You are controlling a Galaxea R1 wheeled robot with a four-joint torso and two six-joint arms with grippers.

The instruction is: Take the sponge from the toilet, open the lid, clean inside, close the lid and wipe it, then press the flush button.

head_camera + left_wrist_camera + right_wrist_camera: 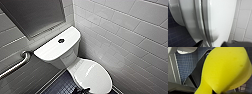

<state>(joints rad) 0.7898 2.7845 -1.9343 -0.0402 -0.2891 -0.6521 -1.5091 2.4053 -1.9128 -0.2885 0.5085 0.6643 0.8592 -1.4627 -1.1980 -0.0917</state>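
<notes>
The white toilet [65, 58] stands in the corner with its lid [93, 75] down over the bowl. On the flat tank top sits the dark round flush button [61, 40]. My left gripper [213, 44] is open, and its dark fingers [198, 44] stand on either side of the lid's [221, 21] front rim. In the head view it is a dark shape [83, 90] at the lid's near edge. The yellow sponge [224, 69] is squeezed in my right gripper [216, 92], which is shut on it, held above the dark floor.
White tiled walls [130, 37] close in on the toilet's right and behind it. A metal grab bar [15, 65] runs along the left wall under a framed panel [35, 15]. Dark blue mosaic floor [60, 86] lies to the left of the bowl.
</notes>
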